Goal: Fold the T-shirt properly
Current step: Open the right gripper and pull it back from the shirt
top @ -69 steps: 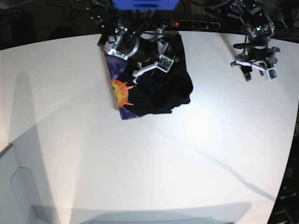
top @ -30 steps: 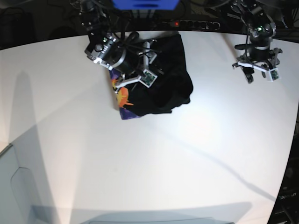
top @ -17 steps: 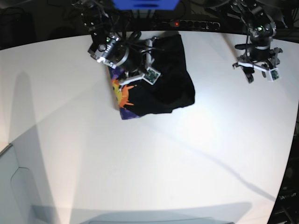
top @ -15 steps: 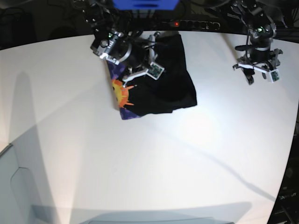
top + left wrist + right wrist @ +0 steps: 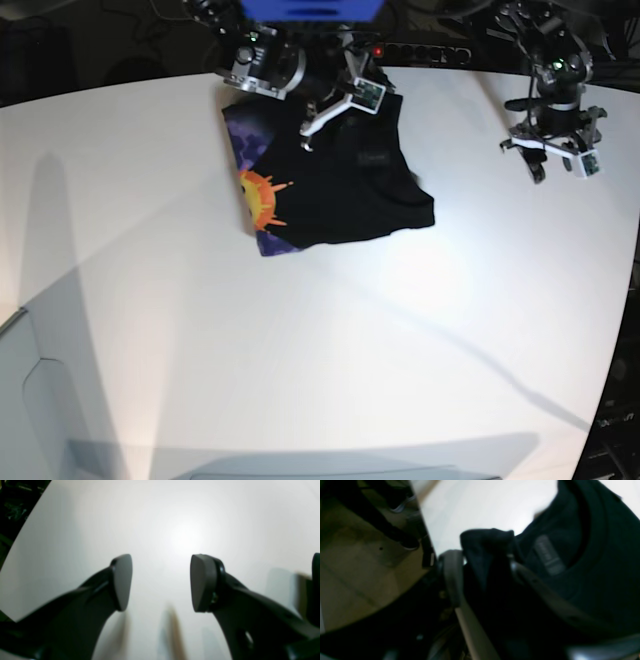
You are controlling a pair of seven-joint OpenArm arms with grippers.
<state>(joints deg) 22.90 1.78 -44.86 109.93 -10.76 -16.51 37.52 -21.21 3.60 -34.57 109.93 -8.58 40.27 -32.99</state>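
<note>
The black T-shirt lies bunched at the far side of the white table, its purple and orange print showing along the left edge. My right gripper hovers over the shirt's far edge. In the right wrist view, the right gripper has its fingers spread and open, with a raised fold of black cloth between them. The collar with its grey tag lies just beyond. My left gripper hangs open over bare table at the far right; the left gripper has nothing between its pads.
A power strip with a red light runs along the table's far edge, beside a blue block. Dark floor and cables lie past that edge. A grey panel sits at the near left corner.
My right gripper has moved toward the far edge of the table, drawing the cloth with it. The shirt's right side has spread out flatter and further right. The left arm barely moved.
</note>
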